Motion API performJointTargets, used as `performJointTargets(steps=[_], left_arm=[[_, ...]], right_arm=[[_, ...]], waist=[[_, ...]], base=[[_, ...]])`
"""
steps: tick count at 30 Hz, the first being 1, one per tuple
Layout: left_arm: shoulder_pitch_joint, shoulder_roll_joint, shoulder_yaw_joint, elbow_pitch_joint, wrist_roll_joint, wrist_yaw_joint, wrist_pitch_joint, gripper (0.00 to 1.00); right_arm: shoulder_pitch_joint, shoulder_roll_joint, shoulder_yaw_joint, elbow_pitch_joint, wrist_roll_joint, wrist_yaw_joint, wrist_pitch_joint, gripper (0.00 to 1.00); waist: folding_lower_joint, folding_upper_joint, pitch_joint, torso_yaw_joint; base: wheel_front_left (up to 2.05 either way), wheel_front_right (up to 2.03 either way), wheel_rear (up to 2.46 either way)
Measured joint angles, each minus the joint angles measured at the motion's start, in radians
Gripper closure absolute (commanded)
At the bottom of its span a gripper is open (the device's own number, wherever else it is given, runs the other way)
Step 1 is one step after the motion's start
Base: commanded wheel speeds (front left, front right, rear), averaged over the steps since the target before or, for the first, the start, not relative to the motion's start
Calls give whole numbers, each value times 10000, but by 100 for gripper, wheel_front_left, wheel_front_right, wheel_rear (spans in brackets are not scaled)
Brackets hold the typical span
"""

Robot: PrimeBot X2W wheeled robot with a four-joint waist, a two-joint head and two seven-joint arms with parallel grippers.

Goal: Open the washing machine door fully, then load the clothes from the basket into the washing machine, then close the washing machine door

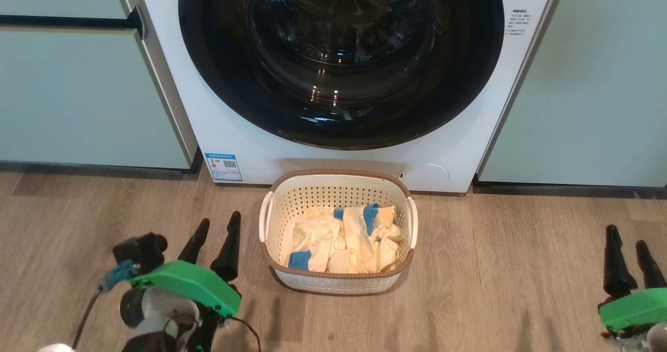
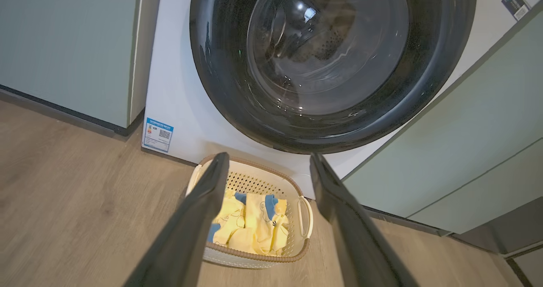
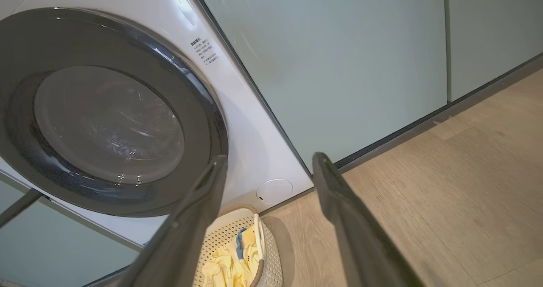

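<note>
Pale wood-plank floor [image 1: 495, 268] with one basket [image 1: 338, 285] on it.
The cream perforated basket with a brown rim stands upright on the planks, just in front of the white washing machine [image 1: 260, 133]. The machine stands on the same floor between pale green cabinets [image 1: 78, 107].

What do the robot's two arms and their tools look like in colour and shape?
The left tool and the right tool each have two long, dark, tapering fingers on a bright green housing. Beside the left housing sits a black block with a teal plug and a thin dark cable. The wrist under it is white and rounded.
</note>
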Motion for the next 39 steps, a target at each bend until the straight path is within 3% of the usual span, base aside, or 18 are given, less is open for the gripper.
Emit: performJointTargets(steps=[39], left_arm=[[-510,368,-1135,328,4424,441,-1066,0]], right_arm=[[-448,-261,433,44,-4623,0,-1089,0]], waist=[[0,0,20,-31]], base=[[0,0,0]])
